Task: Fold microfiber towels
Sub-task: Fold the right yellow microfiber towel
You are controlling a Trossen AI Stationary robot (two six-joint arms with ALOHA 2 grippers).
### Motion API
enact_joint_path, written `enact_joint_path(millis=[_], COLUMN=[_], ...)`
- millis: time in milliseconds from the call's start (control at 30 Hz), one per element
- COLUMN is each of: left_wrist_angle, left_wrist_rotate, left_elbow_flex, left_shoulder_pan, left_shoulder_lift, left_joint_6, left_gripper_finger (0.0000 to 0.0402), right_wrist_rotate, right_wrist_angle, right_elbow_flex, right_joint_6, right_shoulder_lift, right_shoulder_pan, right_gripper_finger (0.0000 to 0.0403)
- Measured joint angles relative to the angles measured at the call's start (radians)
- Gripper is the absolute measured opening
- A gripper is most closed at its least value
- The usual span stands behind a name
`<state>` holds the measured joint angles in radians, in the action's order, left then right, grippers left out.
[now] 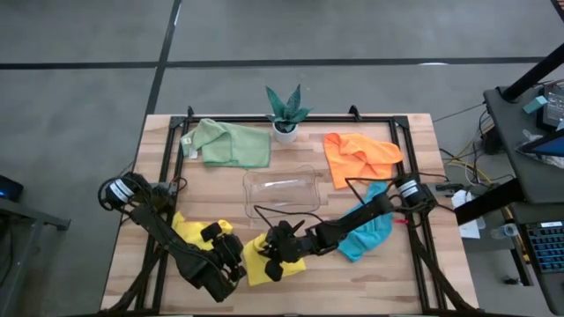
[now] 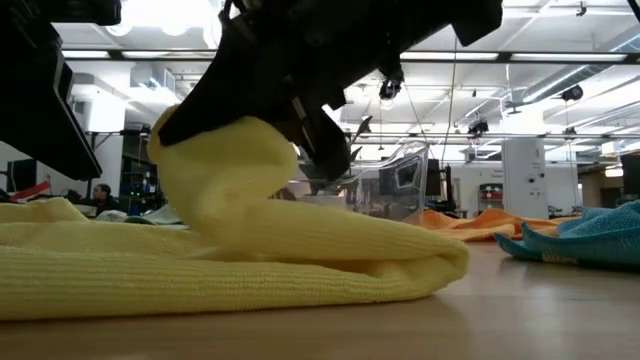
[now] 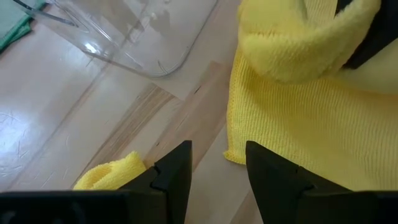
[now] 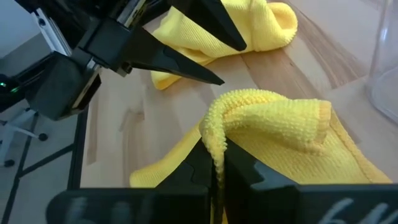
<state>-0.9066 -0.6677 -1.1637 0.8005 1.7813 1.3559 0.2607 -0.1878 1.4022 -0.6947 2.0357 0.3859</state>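
Note:
A yellow microfiber towel [image 1: 256, 269] lies near the table's front edge, one part of it raised in a hump [image 4: 273, 118]. My right gripper [image 1: 270, 255] reaches in from the right and is shut on that raised part. My left gripper [image 3: 217, 163] hovers open just left of this towel, above bare wood, with nothing between its fingers; it also shows in the right wrist view [image 4: 235, 63]. A second yellow towel [image 1: 190, 231] lies crumpled under the left arm. The pale green towel [image 1: 231, 146], the orange towel [image 1: 357, 155] and the teal-blue towel [image 1: 370, 234] lie loose on the table. My right gripper pinches a raised fold of the yellow towel [image 4: 215, 144] between its two fingers; one layer or several, I cannot tell. The fingers come from the table's right, slanting down. The held part arches up slack [image 2: 222, 170], and the rest of the towel [image 2: 300, 265] lies on the table.
A clear plastic tray [image 1: 282, 187] stands at the table's middle, just beyond both grippers. A small potted plant [image 1: 286, 116] stands at the far edge. A black frame [image 1: 167, 158] runs along the table's sides. Bare wood shows at the front right.

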Motion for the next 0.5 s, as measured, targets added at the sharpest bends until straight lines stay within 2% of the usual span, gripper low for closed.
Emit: enact_joint_path(millis=[200,500], left_wrist_angle=[0.0,0.0], left_wrist_rotate=[-0.001,-0.001], left_elbow_flex=[0.0,-0.001], left_shoulder_pan=[0.0,0.0], left_shoulder_lift=[0.0,0.0], left_joint_6=[0.0,-0.001], left_gripper_finger=[0.0136,0.0136], right_wrist_rotate=[0.002,-0.023], right_wrist_angle=[-0.002,-0.005], right_elbow_flex=[0.001,0.001], right_joint_6=[-0.032,0.015], right_shoulder_lift=[0.013,0.012], right_shoulder_pan=[0.0,0.0], right_gripper_finger=[0.0042,0.0157])
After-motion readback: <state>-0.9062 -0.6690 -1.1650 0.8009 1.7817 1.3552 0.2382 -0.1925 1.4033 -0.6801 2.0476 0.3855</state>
